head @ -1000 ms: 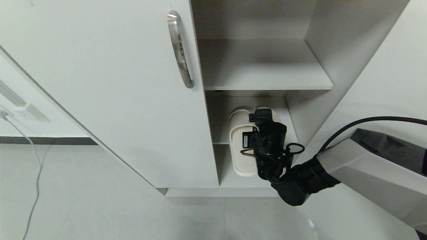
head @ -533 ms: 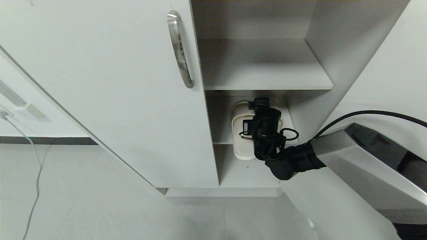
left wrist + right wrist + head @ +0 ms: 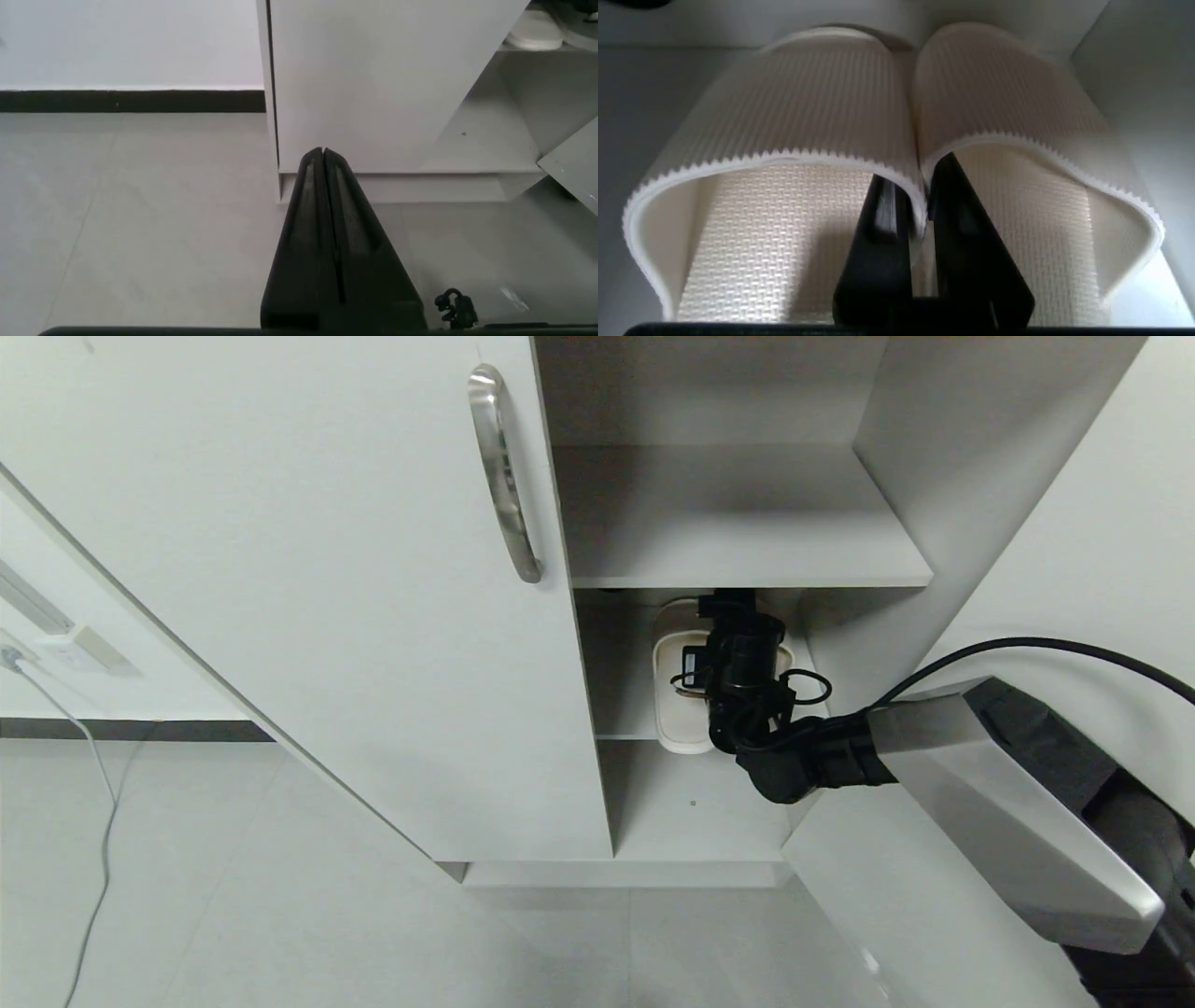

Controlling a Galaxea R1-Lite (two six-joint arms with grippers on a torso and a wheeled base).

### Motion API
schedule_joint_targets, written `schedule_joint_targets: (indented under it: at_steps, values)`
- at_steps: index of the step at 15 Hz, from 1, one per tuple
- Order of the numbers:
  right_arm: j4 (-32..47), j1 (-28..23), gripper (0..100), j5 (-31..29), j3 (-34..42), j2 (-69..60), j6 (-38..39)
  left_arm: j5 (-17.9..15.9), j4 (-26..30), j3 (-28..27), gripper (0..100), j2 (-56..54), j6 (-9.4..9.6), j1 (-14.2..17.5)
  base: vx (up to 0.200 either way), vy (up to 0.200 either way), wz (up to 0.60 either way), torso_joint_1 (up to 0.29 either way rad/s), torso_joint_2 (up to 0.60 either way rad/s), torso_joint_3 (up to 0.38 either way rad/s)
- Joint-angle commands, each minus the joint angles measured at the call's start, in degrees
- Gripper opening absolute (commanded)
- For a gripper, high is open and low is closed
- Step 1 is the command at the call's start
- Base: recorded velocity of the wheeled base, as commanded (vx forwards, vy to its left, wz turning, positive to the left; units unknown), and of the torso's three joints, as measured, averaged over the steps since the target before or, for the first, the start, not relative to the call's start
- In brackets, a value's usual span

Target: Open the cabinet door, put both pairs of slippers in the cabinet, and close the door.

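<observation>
Two at once, clamped by the right gripper point(image 3: 920, 191) on the slippers point(image 3: 785, 121) at touching uppers; soft, light, floppy.

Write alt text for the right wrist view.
The right claw grips a pair of cream slippers by their adjoining inner edges, one black finger inside each slipper. Pale cabinet walls surround them.

The right gripper point(image 3: 920, 201) pinches the pair of cream slippers point(image 3: 906, 131) where their inner upper edges meet, one black finger point(image 3: 882, 219) inside each opening. The ribbed, zigzag-edged uppers arch on either side of the gripper, touching above it. Beyond the gripper, past the toes, stands the grey cabinet wall point(image 3: 1148, 56).
</observation>
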Motion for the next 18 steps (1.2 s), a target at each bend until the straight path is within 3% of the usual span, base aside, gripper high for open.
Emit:
schedule_joint_targets:
  at_steps: [1,2,6,8,18]
  values:
    - [0.50,-0.24,0,0.01,-1.84,1.15,-0.04,0.01,0.02,0.01,0,0.07,-0.11,-0.01,0.000,0.000,0.00,0.000,0.00,0.000]
    - [0.58,-0.24,100,0.01,-1.93,1.24,-0.04,0.10,-0.07,0.01,0,0.07,-0.29,-0.01,0.000,0.000,0.00,0.000,0.00,0.000]
    - [0.85,0.11,100,-0.07,-0.61,0.98,-0.04,0.10,0.02,0.01,0,0.07,-0.29,-0.01,0.000,0.000,0.00,0.000,0.00,0.000]
    - [0.15,0.99,100,-0.07,4.49,-2.63,-0.04,0.10,-0.07,0.01,0,0.07,-0.20,-0.01,0.000,0.000,0.00,0.000,0.00,0.000]
    - [-9.52,9.95,100,-2.18,41.14,-25.48,0.22,0.01,0.02,0.01,0,0.07,-0.02,-0.01,0.000,0.000,0.00,0.000,0.00,0.000]
